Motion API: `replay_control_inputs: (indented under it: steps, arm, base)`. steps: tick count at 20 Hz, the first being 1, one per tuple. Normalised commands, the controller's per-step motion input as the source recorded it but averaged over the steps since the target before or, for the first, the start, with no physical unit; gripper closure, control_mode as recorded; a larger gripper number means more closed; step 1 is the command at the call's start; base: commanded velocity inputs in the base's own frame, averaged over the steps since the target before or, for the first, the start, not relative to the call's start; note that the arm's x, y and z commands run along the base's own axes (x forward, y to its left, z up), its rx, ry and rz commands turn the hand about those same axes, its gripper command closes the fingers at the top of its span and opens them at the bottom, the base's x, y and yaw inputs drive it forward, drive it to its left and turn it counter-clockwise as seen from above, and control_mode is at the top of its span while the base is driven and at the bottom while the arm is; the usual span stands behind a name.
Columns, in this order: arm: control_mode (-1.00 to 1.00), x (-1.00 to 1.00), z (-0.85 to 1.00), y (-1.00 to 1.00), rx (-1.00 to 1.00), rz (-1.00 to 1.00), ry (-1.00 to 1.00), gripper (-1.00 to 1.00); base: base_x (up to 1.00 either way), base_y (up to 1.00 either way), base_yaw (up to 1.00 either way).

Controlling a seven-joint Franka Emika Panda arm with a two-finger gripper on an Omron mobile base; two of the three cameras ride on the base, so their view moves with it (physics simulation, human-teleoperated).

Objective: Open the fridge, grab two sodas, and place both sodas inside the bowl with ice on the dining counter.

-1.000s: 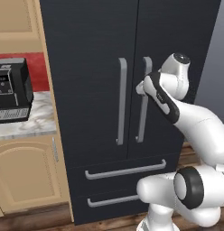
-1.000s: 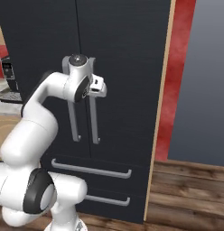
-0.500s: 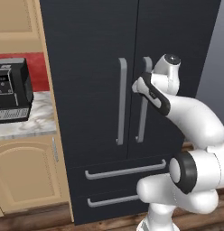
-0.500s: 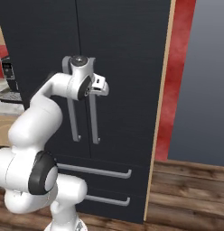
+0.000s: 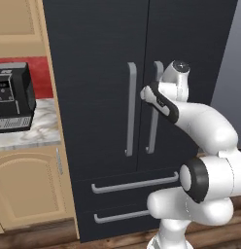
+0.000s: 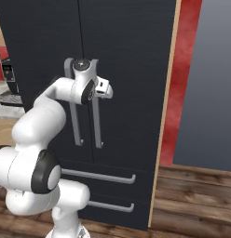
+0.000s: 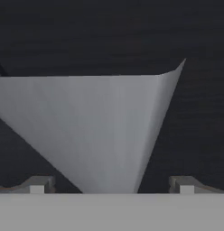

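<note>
Left base view – risk: the gripper [image 5: 147,92] is sitting at the upper part of the right handle [image 5: 153,116] of the fridge [image 5: 117,73], centre of frame; I judge that a pull now, before the fingers are closing round the bar, is likely to slip off and leave the door shut.
Left base view – pose: the arm is rising from lower right, elbow bent, forearm reaching left and the hand pressing up to the handle. The left handle [image 5: 130,109] is standing just beside it, untouched.
Left base view – surroundings: a coffee machine [image 5: 13,97] is sitting at the left edge on a worktop [image 5: 30,133].

Right base view – risk: both doors are lying shut, and the two bars [image 6: 84,116] are close together, so a sideways drift could be catching the wrong one.
Right base view – pose: the arm is arching up from lower left, the wrist level, the hand [image 6: 102,88] pointing into the door at centre left.

Hand view – pincer: the two tips [image 7: 38,185] are standing well apart at the bottom corners, the grey handle [image 7: 95,131] running between them, not clamped.
Hand view – risk: the bar is looking skewed across the frame, so closing could be gripping it unevenly.
</note>
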Motion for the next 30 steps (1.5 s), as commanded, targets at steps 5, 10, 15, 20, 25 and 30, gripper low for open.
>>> replay_control_inputs:
  steps: [5, 10, 15, 20, 25, 30]
  arm:
    - [-1.00, 0.24, -0.23, 0.00, 0.00, -0.01, -0.02, -1.00]
    - [-1.00, 0.25, -0.27, 0.00, 0.00, 0.00, -0.05, -1.00]
    - [-1.00, 0.29, -0.31, 0.08, 0.00, 0.00, -0.07, 1.00]
    - [-1.00, 0.24, -0.22, 0.17, 0.00, 0.00, -0.08, 1.00]
    - [-1.00, -0.14, -0.04, 0.04, 0.00, 0.00, 0.00, 1.00]
    - [-1.00, -0.85, 0.00, -0.30, 0.00, 0.00, 0.00, 1.00]
  base:
    - [0.00, 0.00, 0.00]
    - [0.00, 0.00, 0.00]
    - [0.00, 0.00, 0.00]
    - [0.00, 0.00, 0.00]
    - [0.00, 0.00, 0.00]
    - [0.00, 0.00, 0.00]
